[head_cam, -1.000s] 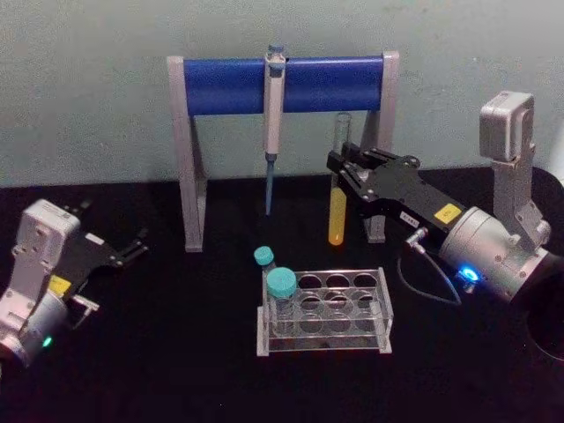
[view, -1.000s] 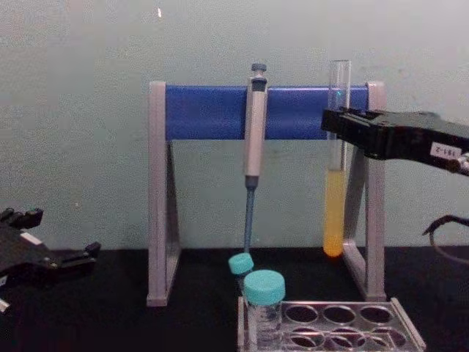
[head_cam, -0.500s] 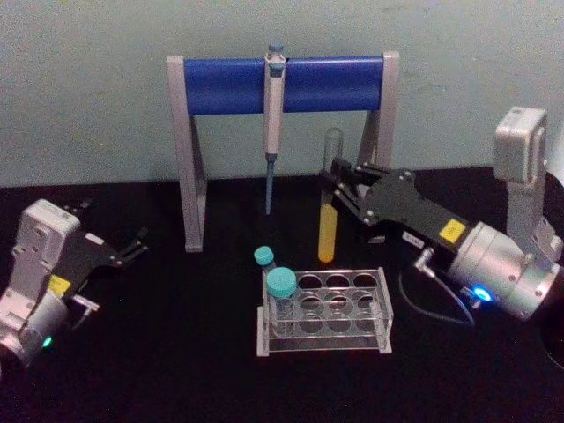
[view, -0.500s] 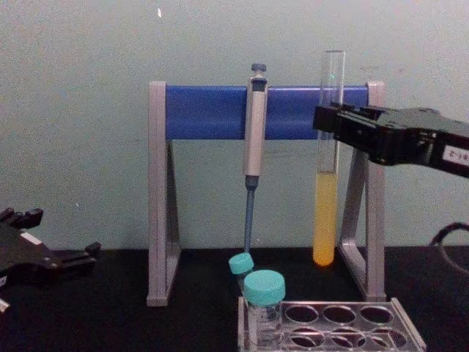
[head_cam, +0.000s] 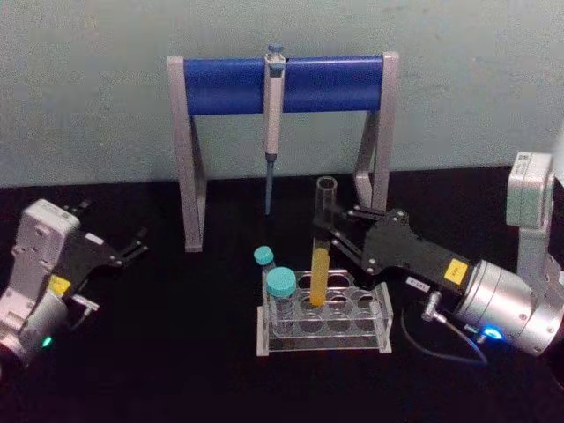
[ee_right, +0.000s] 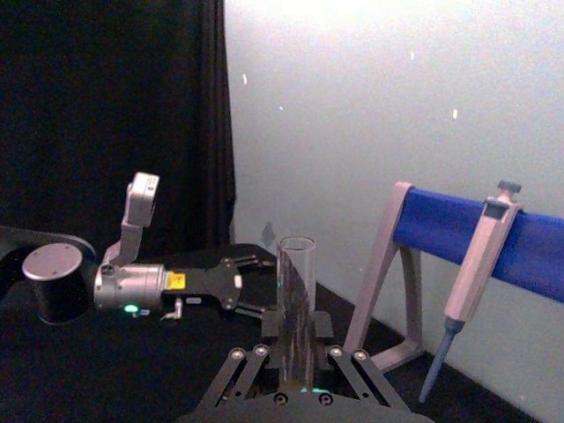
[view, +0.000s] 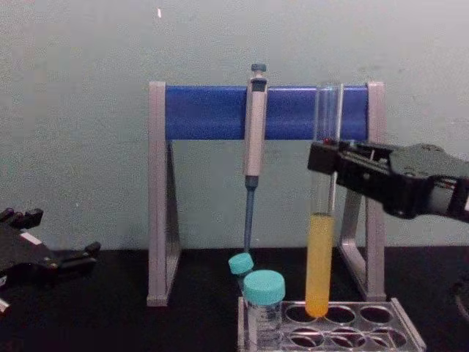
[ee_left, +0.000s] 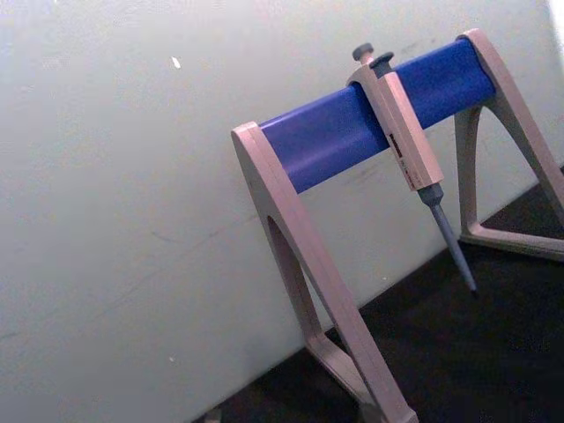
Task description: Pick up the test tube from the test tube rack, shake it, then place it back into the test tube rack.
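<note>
Test tube stands almost upright, open mouth up, its yellow-orange liquid at the bottom; its round end hangs over the test tube rack near the tabletop's middle, not yet in a hole; the right gripper, reaching in from the right edge, is clamped on its clear upper part; two teal-capped vials stand just beside at the rack's left end; the pipette stand rises behind; the left gripper rests at the left edge, fingers apart; bare tabletop lies in front.
</note>
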